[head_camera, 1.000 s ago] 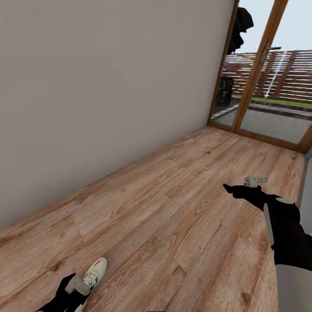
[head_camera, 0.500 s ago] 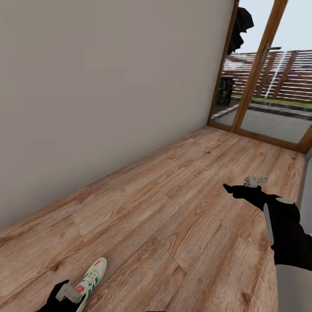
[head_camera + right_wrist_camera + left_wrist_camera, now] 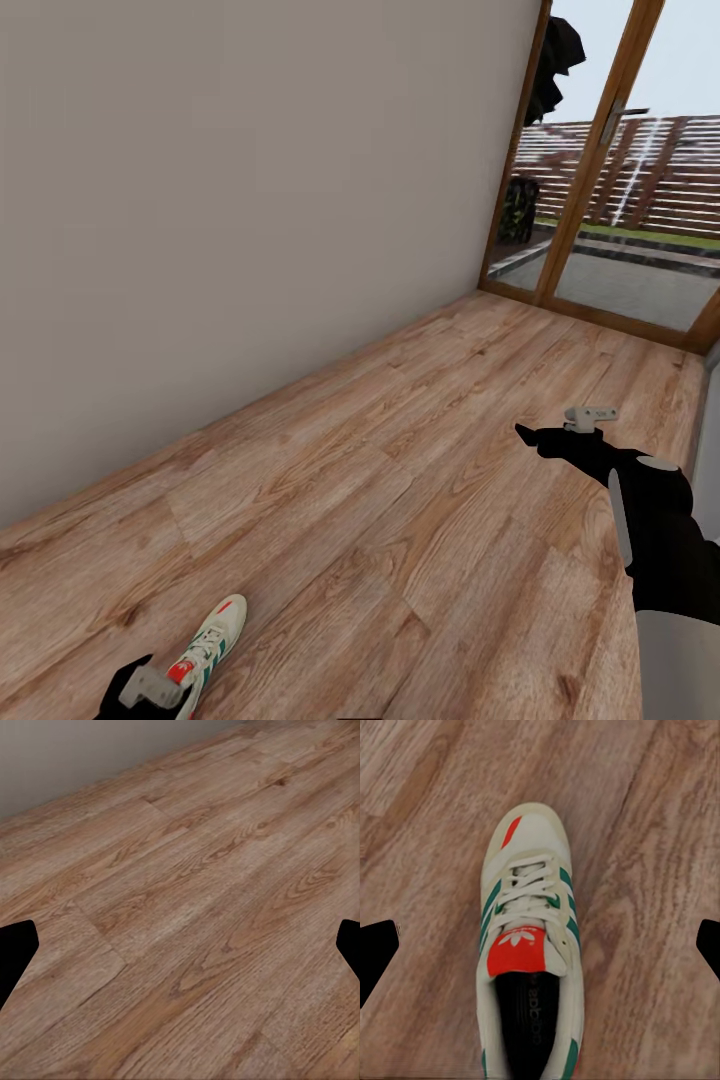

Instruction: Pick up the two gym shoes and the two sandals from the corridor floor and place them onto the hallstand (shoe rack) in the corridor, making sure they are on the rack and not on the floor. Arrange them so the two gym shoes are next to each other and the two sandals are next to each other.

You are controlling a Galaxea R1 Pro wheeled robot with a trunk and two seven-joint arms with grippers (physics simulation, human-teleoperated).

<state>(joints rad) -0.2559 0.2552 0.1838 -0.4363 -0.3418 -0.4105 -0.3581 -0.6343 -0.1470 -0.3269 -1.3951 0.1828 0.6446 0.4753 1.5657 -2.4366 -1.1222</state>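
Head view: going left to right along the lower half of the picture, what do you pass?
Left gripper → gym shoe on the corridor floor → right gripper → right arm's grey-and-black forearm.

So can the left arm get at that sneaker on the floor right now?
Probably yes. The left gripper hangs over the gym shoe with its fingers spread wide on either side, and only bare corridor floor lies around it.

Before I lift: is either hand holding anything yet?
No. The left hand is open, fingers wide on both sides of the sneaker on the floor. The right hand is open, empty.
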